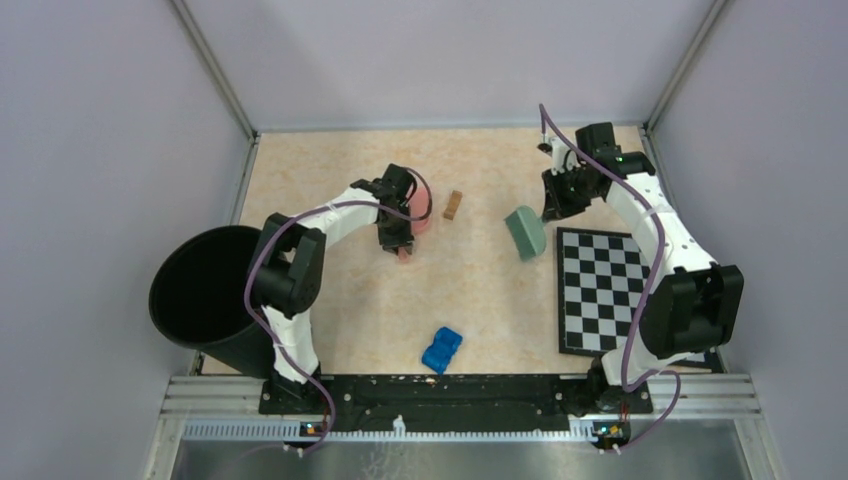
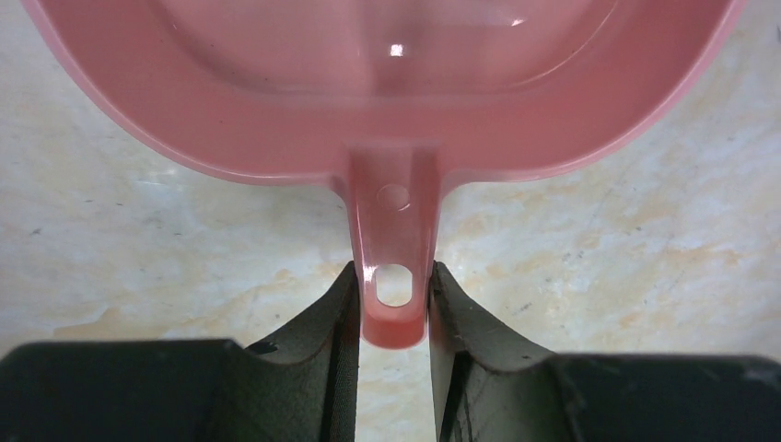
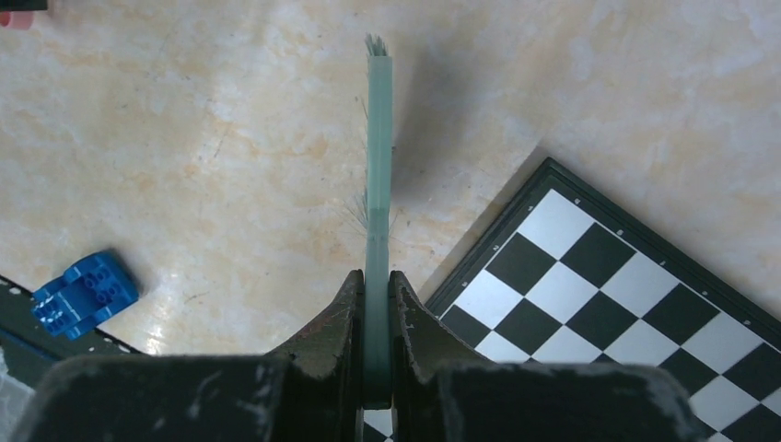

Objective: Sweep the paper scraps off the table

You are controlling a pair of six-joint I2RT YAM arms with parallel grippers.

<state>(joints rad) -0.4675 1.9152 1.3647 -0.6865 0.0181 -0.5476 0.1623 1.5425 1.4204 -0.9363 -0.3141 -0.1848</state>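
One small brown paper scrap (image 1: 453, 205) lies on the beige table (image 1: 480, 300), just right of the pink dustpan (image 1: 422, 216). No other scraps show. My left gripper (image 1: 400, 240) is shut on the dustpan's handle (image 2: 396, 304). The part of the pan (image 2: 387, 83) seen from the left wrist holds nothing. My right gripper (image 1: 558, 198) is shut on a green brush (image 1: 525, 233), whose head hangs over the table left of the chequered board. The right wrist view shows the brush (image 3: 378, 166) edge-on between my right gripper's (image 3: 376, 278) fingers.
A black round bin (image 1: 205, 295) stands off the table's left edge. The chequered board (image 1: 600, 290) (image 3: 635, 295) lies at the right. A bright blue blocky toy (image 1: 441, 349) (image 3: 85, 293) sits near the front edge. Grey walls close in the far and side edges.
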